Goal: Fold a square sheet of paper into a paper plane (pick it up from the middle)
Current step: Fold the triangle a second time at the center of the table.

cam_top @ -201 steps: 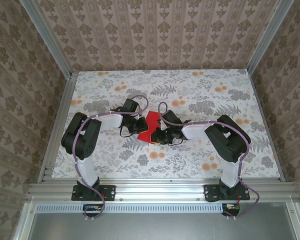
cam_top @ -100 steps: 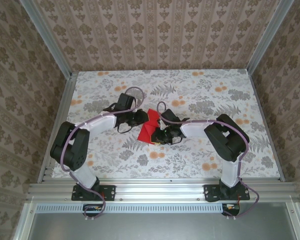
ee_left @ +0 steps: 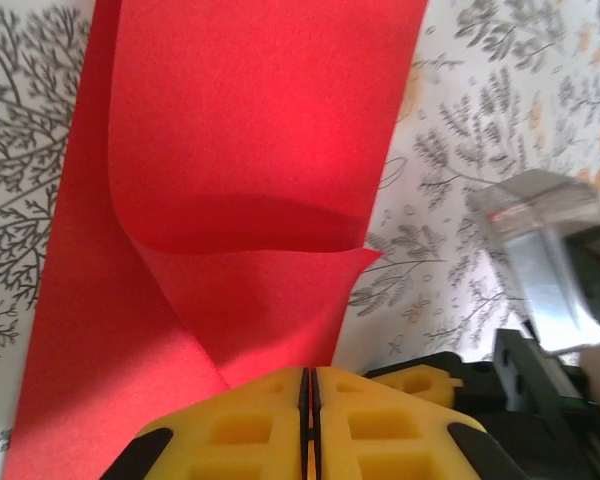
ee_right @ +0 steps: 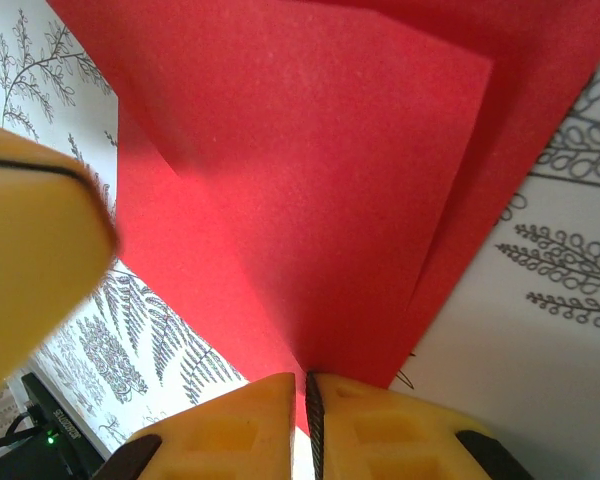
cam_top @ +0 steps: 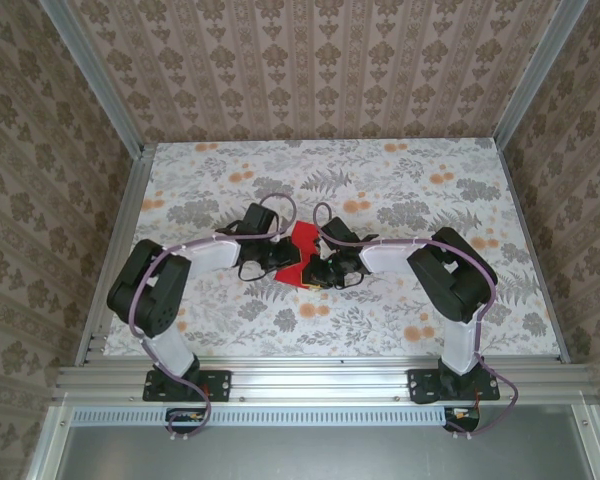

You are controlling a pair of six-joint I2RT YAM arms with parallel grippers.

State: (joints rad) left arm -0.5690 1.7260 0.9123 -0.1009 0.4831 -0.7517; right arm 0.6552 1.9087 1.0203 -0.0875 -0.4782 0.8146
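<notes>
Pinching from both sides, the two claws meet over the red sheet [cam_top: 301, 256], which sits about midway between the far and near edges of the table [cam_top: 430, 310], a little toward its left edge.

Left claw [ee_left: 308, 378]: clenched. Its yellow pads [ee_left: 242, 432] are pressed together with only a hairline seam, and the paper's near edge runs in under them. We read this as a grip on the sheet. From this wrist we see one layer curled up and over, its free corner hanging above the flat layer and throwing a shadow on it, so a flap is raised but not creased down.

Right claw [ee_right: 311, 385]: also clenched. The paper narrows to a point right at the seam of its pads, so it is grasping the sheet at a folded corner. Two layers show here, the upper one ending in a straight edge short of the lower one.

Why held this way, in our judgement:
- One claw anchors the sheet so it cannot slide on the patterned table.
- The other can then carry the loose layer across to form a fold.
- Grips sit at the edges, which leaves the middle free to bend.

Status: the fold is in progress, and no pointed dart shape is visible yet. Risk: thin paper may tear or crease askew if the claws pull apart.
</notes>
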